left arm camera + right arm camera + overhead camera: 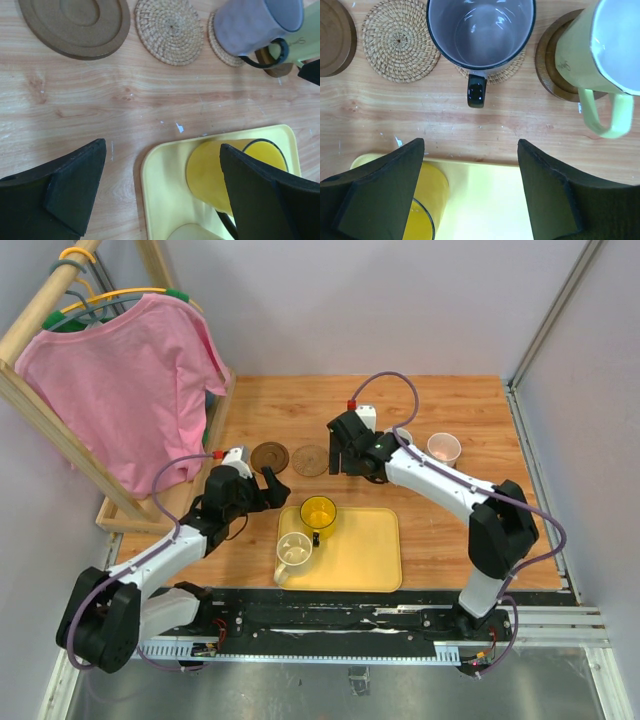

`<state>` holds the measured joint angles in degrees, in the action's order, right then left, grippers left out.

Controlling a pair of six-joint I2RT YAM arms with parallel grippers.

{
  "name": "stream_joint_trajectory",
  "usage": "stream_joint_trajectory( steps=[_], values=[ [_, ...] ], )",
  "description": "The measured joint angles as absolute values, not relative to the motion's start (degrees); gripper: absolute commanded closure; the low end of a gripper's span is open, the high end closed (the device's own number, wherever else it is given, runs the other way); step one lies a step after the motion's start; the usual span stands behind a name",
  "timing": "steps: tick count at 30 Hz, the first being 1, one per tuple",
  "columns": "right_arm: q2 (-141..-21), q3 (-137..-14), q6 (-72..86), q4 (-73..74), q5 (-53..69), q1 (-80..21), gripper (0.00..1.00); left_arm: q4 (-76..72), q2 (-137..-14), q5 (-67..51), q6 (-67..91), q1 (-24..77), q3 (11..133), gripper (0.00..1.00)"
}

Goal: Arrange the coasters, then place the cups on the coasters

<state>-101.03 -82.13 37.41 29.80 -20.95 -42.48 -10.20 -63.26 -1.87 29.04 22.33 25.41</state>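
My left gripper (162, 150) hangs spread wide and empty; the yellow cup (210, 175) stands on the tray (160, 200) at its 4 o'clock, just beside one jaw, so I judge this arm nearer. My right gripper (470, 145), spread too, holds nothing, the purple-grey cup (480, 32) at its 12 o'clock

Plain grey walls (350, 300) all round, soft even light. Warm wood-grain table (460, 420) in the middle — and off to the left there's a slanted wooden rack (35, 312) with a pink t-shirt (130, 380) hung on it.
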Motion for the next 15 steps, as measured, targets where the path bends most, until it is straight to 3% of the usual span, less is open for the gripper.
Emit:
stream_joint_trajectory(
  steps=[6,15],
  values=[
    [-93.36,-77.14,36.38,28.62,-21.15,-42.7,0.11,-10.11,-59.29,-5.41,27.59,22.33,25.39,0.0],
    [-83.33,-67.7,34.81,25.06,-21.15,-42.7,0.07,-7.9,-55.4,-11.9,27.11,27.59,25.28,0.0]
  ],
)
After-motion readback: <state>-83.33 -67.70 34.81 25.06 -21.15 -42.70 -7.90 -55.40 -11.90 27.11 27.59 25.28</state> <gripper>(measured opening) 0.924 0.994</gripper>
